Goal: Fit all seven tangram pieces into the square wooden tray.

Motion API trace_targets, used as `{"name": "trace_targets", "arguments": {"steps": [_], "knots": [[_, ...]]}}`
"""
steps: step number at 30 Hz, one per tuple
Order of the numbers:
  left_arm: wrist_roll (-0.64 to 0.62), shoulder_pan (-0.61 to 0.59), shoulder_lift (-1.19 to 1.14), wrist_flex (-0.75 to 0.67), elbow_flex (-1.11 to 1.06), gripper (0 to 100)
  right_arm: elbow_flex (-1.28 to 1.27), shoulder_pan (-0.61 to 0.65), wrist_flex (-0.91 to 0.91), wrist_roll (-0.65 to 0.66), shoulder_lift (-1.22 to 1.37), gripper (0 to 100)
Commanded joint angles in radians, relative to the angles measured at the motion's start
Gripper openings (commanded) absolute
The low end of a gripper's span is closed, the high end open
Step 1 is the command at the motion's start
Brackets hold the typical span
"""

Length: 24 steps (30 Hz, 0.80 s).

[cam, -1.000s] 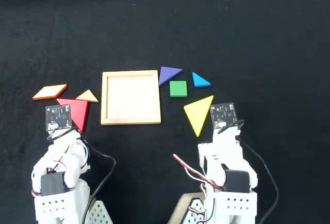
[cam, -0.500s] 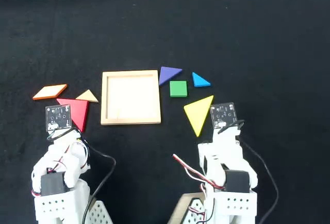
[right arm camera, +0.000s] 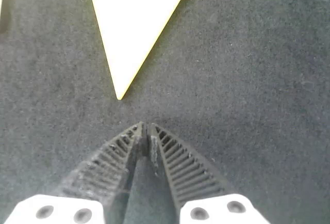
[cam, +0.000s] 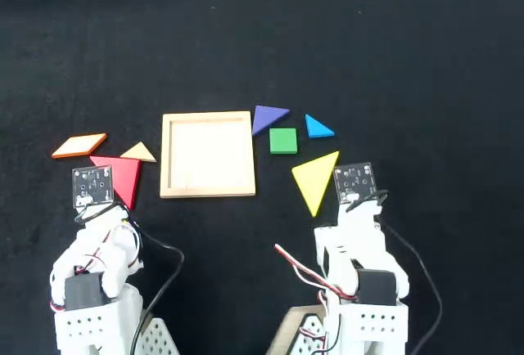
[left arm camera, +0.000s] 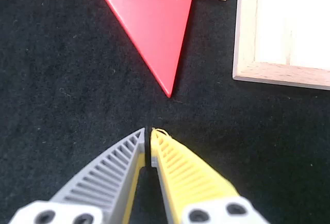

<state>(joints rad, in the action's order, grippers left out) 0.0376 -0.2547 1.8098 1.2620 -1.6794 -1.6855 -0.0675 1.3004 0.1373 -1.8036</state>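
— Where is the left gripper (left arm camera: 149,131)?

— Low over the black cloth (cam: 409,69), fingers pressed together on nothing. The red triangle (left arm camera: 149,22) lies just ahead, apart from the tips, its sharp corner aimed straight back at them.

— And the right gripper (right arm camera: 146,127)?

— Closed too, empty. The yellow triangle (right arm camera: 136,22) sits just ahead, its narrow corner pointing at the tips, its long axis running away from the arm.

— The square wooden tray (cam: 207,115)?

— Flat between the two arms and farther out, with all seven pieces on the cloth outside it. The tan triangle (cam: 139,153) touches the red one near the tray's left rim; the orange parallelogram (cam: 79,145) lies left of that. To the tray's right lie the purple triangle (cam: 267,117), the green square (cam: 283,140) and the blue triangle (cam: 317,128).
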Motion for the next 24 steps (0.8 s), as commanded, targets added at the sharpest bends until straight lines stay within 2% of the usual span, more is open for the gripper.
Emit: {"name": "trace_targets", "arguments": {"steps": [1, 24], "knots": [[0.005, 0.007, 0.008, 0.009, -0.021, 3, 0.001, 0.0, 0.005, 0.003, -0.09, 1.1], [0.006, 0.015, 0.009, 0.005, -0.021, 3, 0.001, 0.005, 0.005, 0.002, -0.09, 1.1]]}}
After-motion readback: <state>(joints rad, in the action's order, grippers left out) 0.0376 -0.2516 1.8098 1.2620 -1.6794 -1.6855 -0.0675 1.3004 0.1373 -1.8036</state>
